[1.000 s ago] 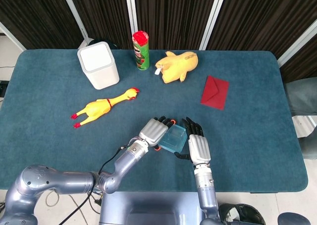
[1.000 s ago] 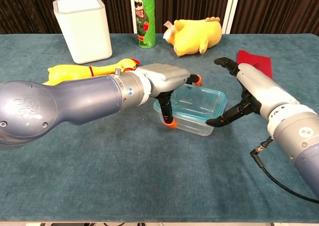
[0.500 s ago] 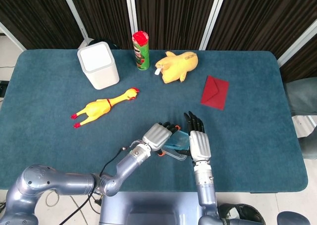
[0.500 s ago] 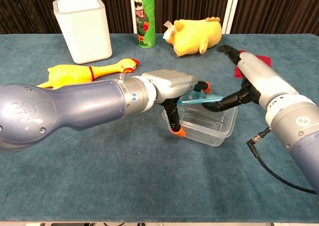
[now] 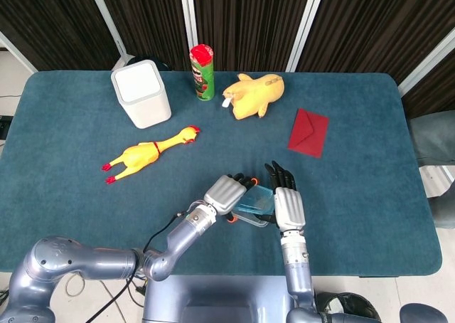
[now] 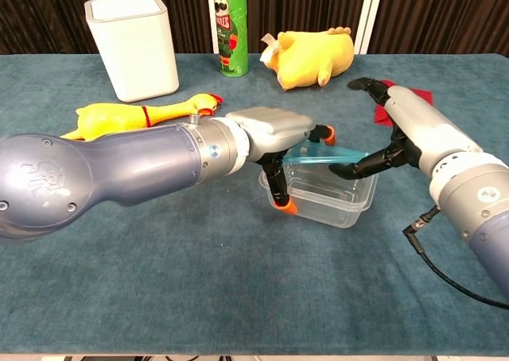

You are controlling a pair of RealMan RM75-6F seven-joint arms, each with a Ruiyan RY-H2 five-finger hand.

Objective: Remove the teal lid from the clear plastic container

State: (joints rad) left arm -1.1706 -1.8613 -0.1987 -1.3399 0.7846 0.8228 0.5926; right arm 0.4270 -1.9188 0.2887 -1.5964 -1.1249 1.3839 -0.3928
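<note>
While the left hand [image 6: 270, 130] grips the near-left side of the clear plastic container [image 6: 326, 196] on the table [image 6: 238, 297], its fingers curl down the wall. Just right, the teal lid [image 6: 322, 157] sits tilted above the rim, pinched at its right edge by the right hand [image 6: 398, 138].
</note>
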